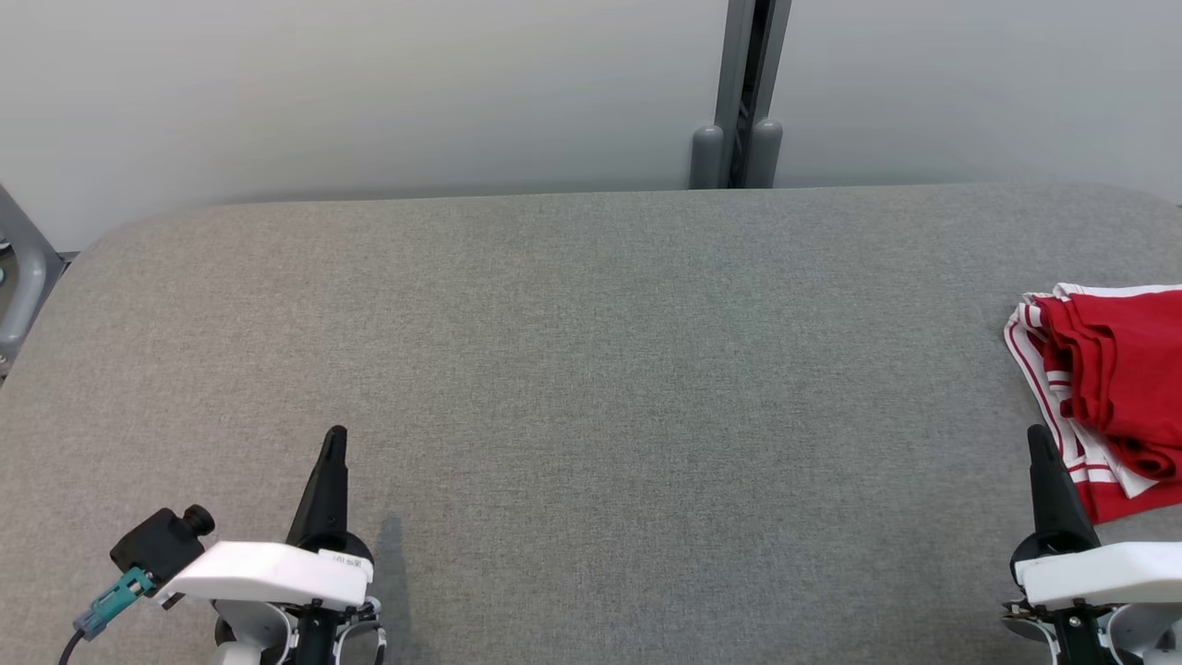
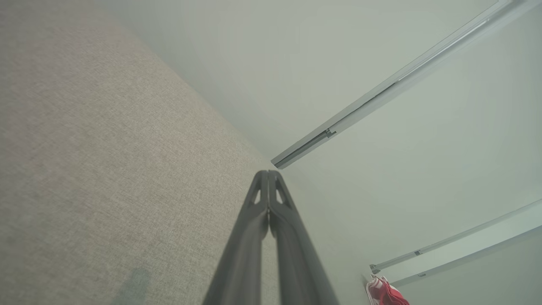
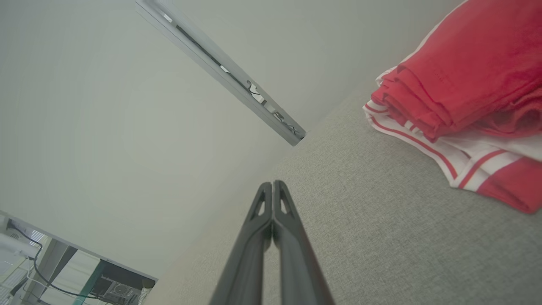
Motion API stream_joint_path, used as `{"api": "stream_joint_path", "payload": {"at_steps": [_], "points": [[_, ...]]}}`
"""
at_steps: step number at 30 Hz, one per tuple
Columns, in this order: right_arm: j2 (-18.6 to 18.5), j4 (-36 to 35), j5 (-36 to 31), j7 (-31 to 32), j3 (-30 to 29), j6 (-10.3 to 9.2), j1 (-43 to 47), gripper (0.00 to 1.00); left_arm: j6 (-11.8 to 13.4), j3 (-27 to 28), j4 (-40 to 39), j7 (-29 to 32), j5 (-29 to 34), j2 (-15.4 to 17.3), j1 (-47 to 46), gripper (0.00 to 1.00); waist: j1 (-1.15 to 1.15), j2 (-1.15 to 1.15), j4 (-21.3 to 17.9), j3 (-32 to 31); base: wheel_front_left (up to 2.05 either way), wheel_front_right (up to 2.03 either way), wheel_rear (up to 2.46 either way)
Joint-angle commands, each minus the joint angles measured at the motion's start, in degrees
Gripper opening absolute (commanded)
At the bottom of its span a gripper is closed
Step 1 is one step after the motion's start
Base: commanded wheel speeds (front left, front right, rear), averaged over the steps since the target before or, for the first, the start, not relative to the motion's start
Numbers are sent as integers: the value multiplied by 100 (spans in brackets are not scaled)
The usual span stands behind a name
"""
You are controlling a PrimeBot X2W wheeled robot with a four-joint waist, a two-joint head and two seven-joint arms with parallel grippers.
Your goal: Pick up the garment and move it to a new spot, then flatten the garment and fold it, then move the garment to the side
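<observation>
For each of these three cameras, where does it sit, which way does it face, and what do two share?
Head view: on the head, looking down at the grey table; left gripper and right gripper, both shut, at the bottom.
Left wrist view: on that wrist, along the left gripper, across the table toward the wall.
Right wrist view: on that wrist, along the right gripper, beside the folded red-and-white garment.
Shared: all three show the garment.

Lab (padded table [image 1: 591, 369], blank wall [image 1: 369, 92])

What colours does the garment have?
Red, with white bands carrying thin red stripes. The garment shows best in the right wrist view.
</observation>
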Motion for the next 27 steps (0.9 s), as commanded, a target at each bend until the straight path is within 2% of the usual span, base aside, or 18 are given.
{"api": "stream_joint_path", "payload": {"at_steps": [1,27], "points": [[-49,-84,141,40,-52,0,-31,0,-31,37,-48,28,-116,39,-195,0,0,0,-4,-3,0,0,0],[-65,-204,1887,494,-388,-1,121,0,-87,121,61,437,-1634,51,-403,0,0,0,-135,-92,0,0,0]]}}
